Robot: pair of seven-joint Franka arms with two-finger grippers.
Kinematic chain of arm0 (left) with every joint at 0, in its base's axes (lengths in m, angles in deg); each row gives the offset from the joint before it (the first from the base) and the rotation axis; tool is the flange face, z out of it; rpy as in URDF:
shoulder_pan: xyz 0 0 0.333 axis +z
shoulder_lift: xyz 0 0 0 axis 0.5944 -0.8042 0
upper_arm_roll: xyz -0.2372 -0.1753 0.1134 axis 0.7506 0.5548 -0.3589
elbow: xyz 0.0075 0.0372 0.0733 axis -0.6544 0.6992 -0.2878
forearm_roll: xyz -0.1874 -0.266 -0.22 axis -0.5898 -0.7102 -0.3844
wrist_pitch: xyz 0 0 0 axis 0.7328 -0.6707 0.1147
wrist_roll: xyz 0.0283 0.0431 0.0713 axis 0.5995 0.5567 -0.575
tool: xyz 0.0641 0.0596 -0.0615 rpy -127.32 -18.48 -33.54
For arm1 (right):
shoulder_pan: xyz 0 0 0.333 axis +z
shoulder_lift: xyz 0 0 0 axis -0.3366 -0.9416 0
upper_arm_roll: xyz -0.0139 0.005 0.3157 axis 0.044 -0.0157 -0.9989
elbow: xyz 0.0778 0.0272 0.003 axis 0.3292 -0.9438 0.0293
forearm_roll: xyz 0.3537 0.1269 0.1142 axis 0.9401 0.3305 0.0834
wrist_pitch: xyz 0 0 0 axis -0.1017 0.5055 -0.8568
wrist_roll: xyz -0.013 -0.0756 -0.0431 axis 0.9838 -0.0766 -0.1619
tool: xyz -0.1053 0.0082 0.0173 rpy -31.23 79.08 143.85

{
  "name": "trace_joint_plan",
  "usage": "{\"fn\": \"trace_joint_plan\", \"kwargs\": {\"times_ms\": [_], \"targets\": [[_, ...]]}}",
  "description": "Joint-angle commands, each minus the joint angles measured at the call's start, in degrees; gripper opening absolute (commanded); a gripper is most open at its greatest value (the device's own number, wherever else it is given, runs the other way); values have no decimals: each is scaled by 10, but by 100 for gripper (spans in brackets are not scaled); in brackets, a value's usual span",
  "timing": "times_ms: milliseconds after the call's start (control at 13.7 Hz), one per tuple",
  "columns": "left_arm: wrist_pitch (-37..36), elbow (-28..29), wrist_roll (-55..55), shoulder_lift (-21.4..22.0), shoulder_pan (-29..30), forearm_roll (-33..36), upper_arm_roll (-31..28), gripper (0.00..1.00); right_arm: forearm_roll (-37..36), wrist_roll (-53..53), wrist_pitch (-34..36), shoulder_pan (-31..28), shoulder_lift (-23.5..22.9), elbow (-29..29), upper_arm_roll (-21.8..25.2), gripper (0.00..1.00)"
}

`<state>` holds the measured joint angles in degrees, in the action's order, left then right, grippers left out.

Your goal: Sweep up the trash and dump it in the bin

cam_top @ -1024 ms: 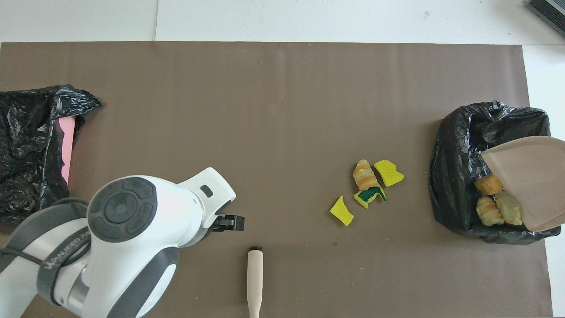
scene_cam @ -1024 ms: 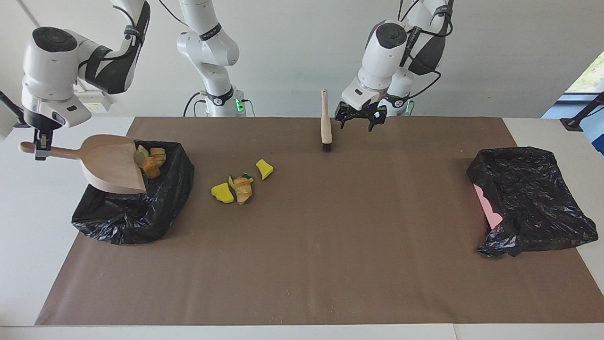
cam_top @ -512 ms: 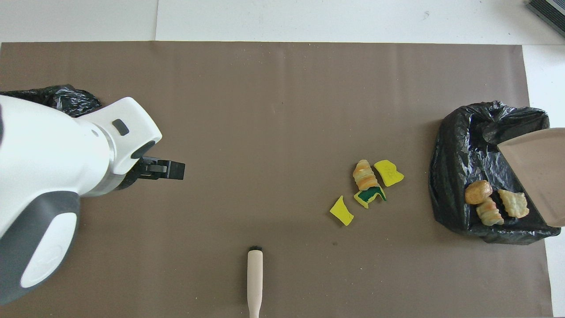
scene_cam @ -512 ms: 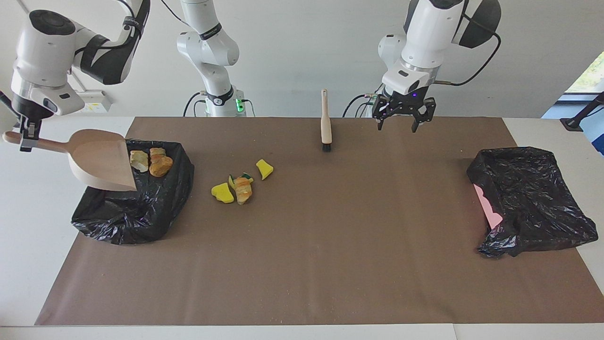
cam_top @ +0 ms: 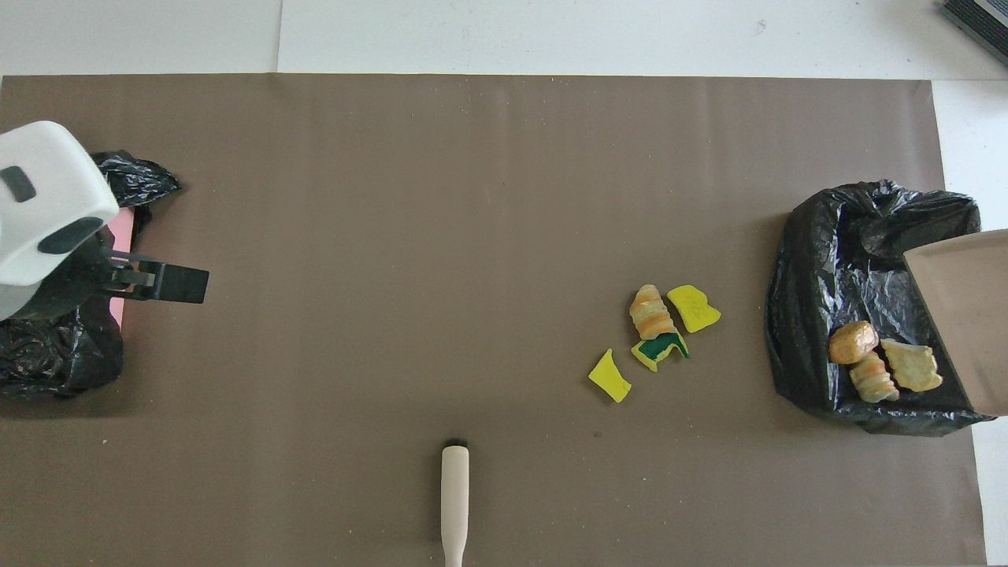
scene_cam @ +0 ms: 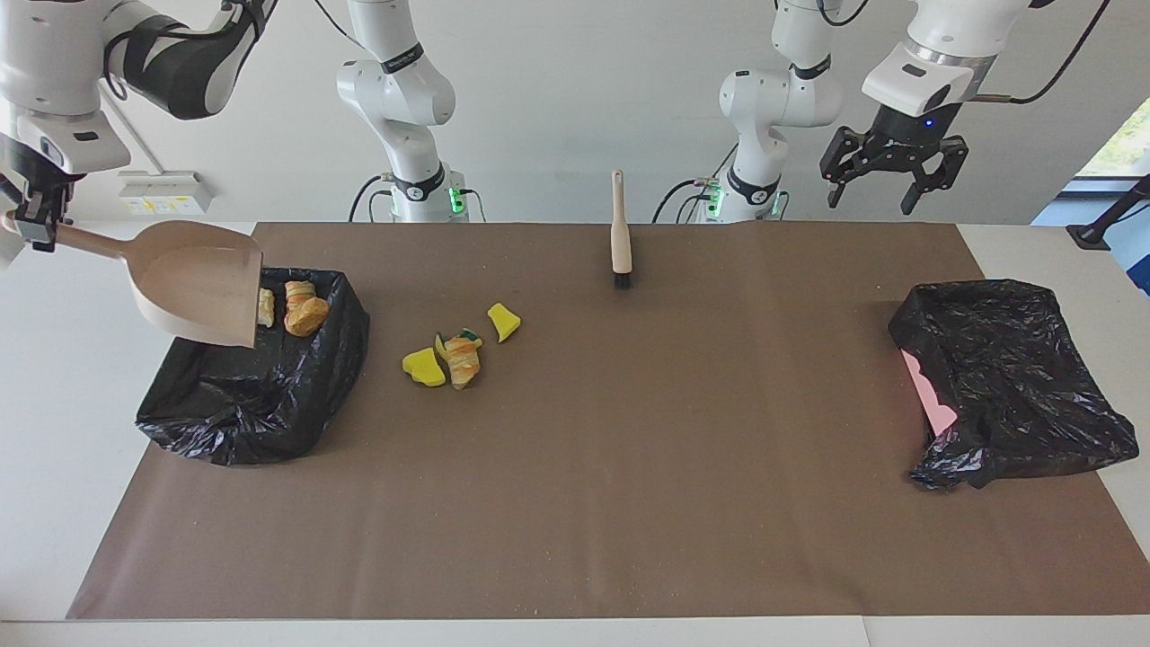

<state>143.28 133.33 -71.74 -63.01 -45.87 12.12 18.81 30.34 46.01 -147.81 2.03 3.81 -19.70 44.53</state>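
My right gripper is shut on the handle of the beige dustpan, held tilted over the black-lined bin at the right arm's end. Its blade covers part of the bin. Three trash lumps lie inside the bin. On the mat beside the bin lie more trash: a striped roll, yellow sponge bits, and a green-backed piece. My left gripper hangs open and empty, high in the air.
The beige hand brush lies on the brown mat, nearer to the robots than the trash pile. A second black bag with a pink patch sits at the left arm's end, under the left gripper.
The right gripper lifted the dustpan higher and the lumps slid off it into the bin. The left arm rose from beside the brush and swung toward its own end of the table.
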Motion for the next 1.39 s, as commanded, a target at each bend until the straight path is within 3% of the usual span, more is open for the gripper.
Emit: {"fn": "trace_joint_plan", "kwargs": {"times_ms": [0, 293, 732, 1317], "targets": [[-52, -70, 66, -34, 31, 8, 5, 100, 46, -89, 36, 6, 3, 5, -11, 0], [-63, -82, 74, -42, 42, 8, 5, 100, 84, -262, 68, 14, 2, 6, -51, 0], [-69, -84, 74, -47, 57, 7, 6, 100, 157, -622, 129, 26, -10, -8, -182, 0], [-65, -53, 69, -22, 58, 8, 6, 100, 194, -1064, 119, 229, -101, 5, -184, 0]]}}
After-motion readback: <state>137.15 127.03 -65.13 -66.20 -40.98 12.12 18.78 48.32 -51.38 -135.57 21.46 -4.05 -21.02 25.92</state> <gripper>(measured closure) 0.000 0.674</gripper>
